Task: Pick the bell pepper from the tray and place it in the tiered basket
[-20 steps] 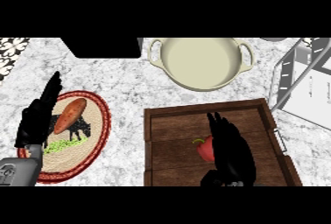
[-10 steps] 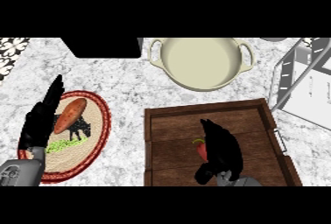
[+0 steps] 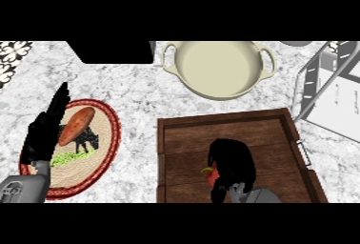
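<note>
Pepper (image 3: 211,176) is now gripped: the right hand (image 3: 231,159), straight-fingered a second ago, has curled round it on the tray (image 3: 232,126), so lifting toward the basket (image 3: 336,95) likely comes next.

Right hand (image 3: 232,162) covers most of the bell pepper (image 3: 210,177); only a red sliver shows. Tiered basket (image 3: 330,81) is cut off at the right edge.

Marble counter (image 3: 141,97); wooden tray (image 3: 232,129), cream pot (image 3: 218,66), round plate (image 3: 115,136) (red-rimmed), tiered basket (image 3: 329,78)
</note>
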Controlling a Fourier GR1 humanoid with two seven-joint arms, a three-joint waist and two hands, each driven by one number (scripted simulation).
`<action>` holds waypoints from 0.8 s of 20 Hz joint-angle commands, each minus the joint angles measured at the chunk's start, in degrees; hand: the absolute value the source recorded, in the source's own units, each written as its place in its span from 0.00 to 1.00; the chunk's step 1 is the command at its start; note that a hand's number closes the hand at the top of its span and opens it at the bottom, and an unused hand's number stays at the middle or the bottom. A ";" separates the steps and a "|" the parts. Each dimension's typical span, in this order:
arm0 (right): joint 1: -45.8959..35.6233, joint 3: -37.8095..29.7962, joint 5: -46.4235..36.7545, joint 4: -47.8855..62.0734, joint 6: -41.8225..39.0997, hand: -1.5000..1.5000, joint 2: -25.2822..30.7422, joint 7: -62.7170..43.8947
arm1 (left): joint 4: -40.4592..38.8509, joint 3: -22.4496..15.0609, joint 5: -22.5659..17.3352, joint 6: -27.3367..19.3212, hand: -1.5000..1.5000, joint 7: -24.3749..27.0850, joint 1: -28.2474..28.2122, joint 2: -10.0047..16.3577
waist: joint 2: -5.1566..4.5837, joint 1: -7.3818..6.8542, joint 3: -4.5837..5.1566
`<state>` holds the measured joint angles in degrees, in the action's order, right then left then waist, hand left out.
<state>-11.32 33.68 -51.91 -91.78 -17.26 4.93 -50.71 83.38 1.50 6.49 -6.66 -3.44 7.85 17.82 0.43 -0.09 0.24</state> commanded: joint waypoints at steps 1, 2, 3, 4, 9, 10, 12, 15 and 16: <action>1.70 -1.18 1.18 -4.28 -1.63 1.00 -2.71 -1.56 | -3.49 0.36 1.47 -0.39 0.50 1.93 1.69 -1.50 | -0.41 0.29 -0.23; 2.05 0.54 -0.35 -2.78 0.69 1.00 -4.71 -2.54 | 3.65 0.61 0.41 1.38 0.50 -2.52 -1.32 -0.01 | -0.35 -0.04 -0.25; 2.60 -1.91 0.63 -4.78 0.26 1.00 -3.62 -1.58 | 1.92 -0.30 2.34 -0.70 0.50 -0.19 -1.89 -1.74 | -0.36 0.08 -0.25; 6.96 0.63 -1.27 -5.77 3.78 1.00 -2.33 0.02 | -1.34 2.26 -0.08 2.04 0.50 3.80 -1.83 -0.09 | -0.38 0.21 -0.24; -3.25 -9.74 0.20 -2.58 5.10 1.00 -4.85 -1.84 | -0.42 -0.46 2.48 0.24 0.50 -1.38 1.29 -2.37 | -0.52 -0.05 -0.26; -9.94 -10.42 3.31 0.81 8.05 1.00 -4.87 -6.40 | -1.68 1.40 0.76 2.01 0.50 0.23 2.44 -0.57 | -0.72 -0.75 -0.24; -13.03 -13.44 2.10 5.15 12.32 1.00 -4.89 -9.12 | -0.01 0.39 1.85 1.44 0.50 -0.31 2.10 -0.89 | -0.73 -1.24 -0.26; -17.16 -17.75 0.11 7.34 20.14 1.00 -4.91 -8.54 | -0.36 1.98 0.31 2.99 0.50 -1.41 3.07 0.54 | -0.68 -1.24 -0.27; -17.05 -16.78 -0.27 6.49 24.64 1.00 -4.91 -9.49 | -1.16 2.93 0.07 3.30 0.50 -1.98 5.05 1.56 | -0.70 -1.08 -0.28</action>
<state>-23.61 19.61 -51.09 -87.08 -2.71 0.32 -56.40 82.60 2.72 7.51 -4.67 -4.30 10.71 17.44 -0.31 -1.07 -0.02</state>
